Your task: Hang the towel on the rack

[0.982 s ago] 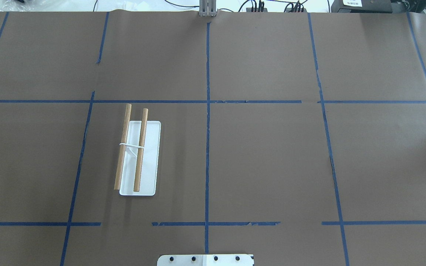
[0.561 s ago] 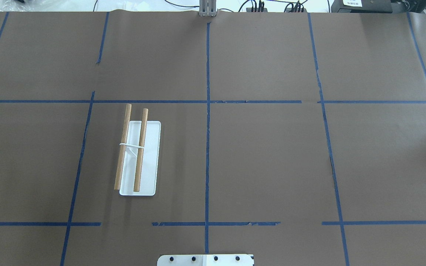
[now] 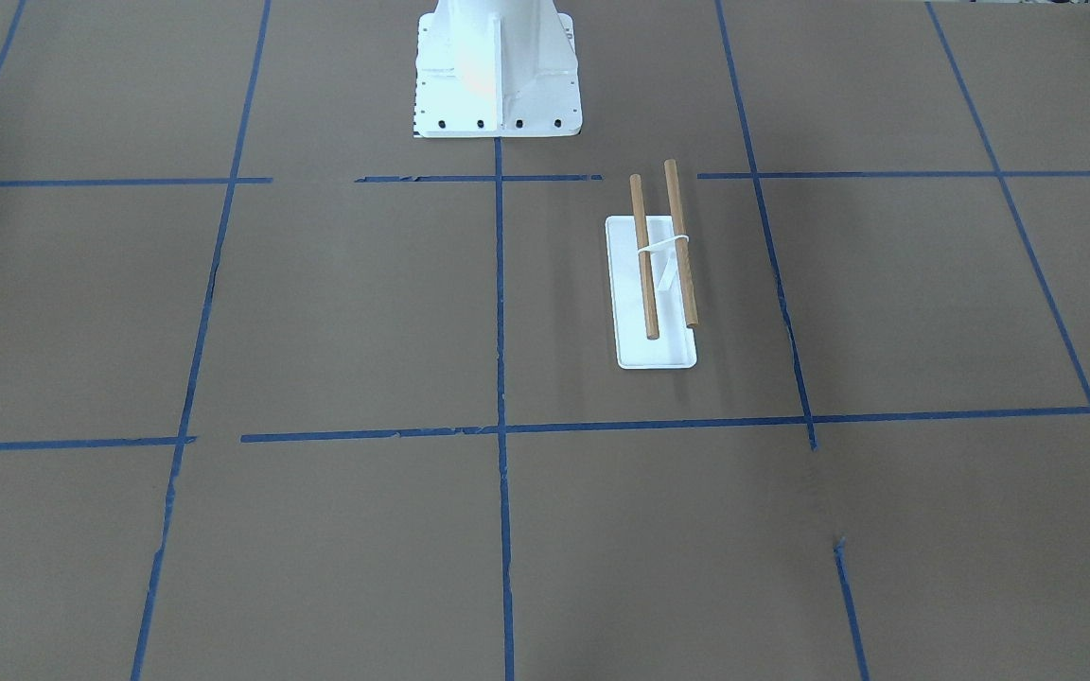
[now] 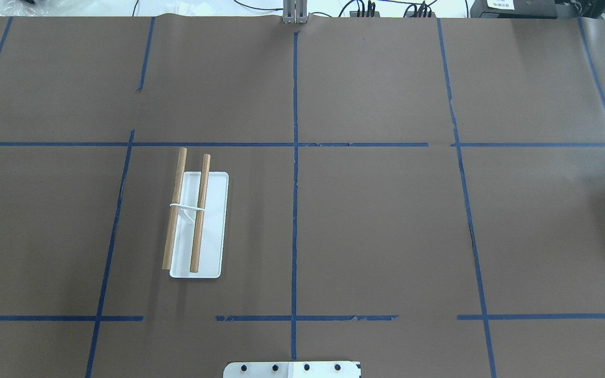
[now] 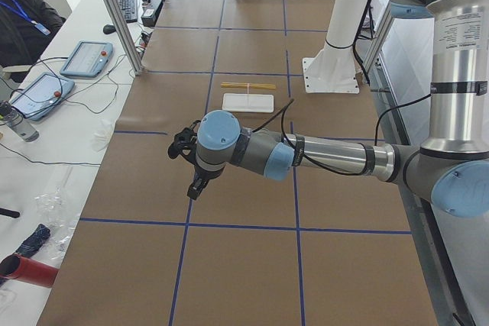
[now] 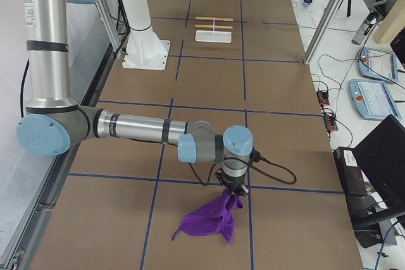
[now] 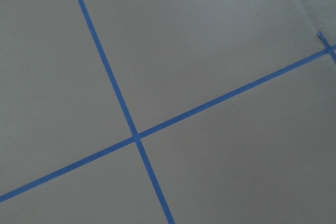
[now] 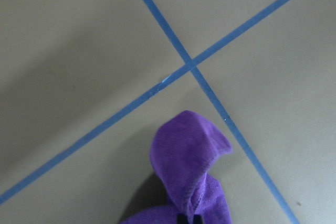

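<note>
right gripper (image 6: 233,194) clamped on purple towel (image 6: 207,222), towel's tail on brown paper (image 4: 386,220) well apart from rack (image 4: 197,220), left gripper (image 5: 195,186) nearer rack, its opening impossible to tell, blue tape (image 4: 294,210) grid, white pedestal (image 3: 498,76) near rack, white desk (image 5: 69,135) with tablets (image 5: 82,57) beyond

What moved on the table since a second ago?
Nothing that shows from above. The rack stands on the same spot on the table, with nothing hanging on it, just as before. The towel lies outside that overhead view, so I cannot tell whether it moved.
</note>
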### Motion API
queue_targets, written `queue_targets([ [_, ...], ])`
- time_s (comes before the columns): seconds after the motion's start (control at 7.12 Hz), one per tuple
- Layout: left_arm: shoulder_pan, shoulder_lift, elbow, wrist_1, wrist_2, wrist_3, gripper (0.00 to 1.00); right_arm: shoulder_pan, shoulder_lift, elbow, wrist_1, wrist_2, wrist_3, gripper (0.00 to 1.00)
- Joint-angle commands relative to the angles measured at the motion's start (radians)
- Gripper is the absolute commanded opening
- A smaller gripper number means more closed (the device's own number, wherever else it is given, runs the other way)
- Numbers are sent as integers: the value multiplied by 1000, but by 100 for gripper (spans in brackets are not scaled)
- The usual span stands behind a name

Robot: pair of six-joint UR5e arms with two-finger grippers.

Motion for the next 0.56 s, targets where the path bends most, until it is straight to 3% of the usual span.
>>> queue_targets([
  [0.0,3,-2,-13,-148,-9,-86,100,3,150,192,-325,10,22,0],
  [0.14,64,-24,-14,-145,-9,-88,100,-27,213,262,-400,7,37,0],
  [0.42,162,-111,-28,-142,-3,-279,100,-102,276,332,-419,12,164,0],
])
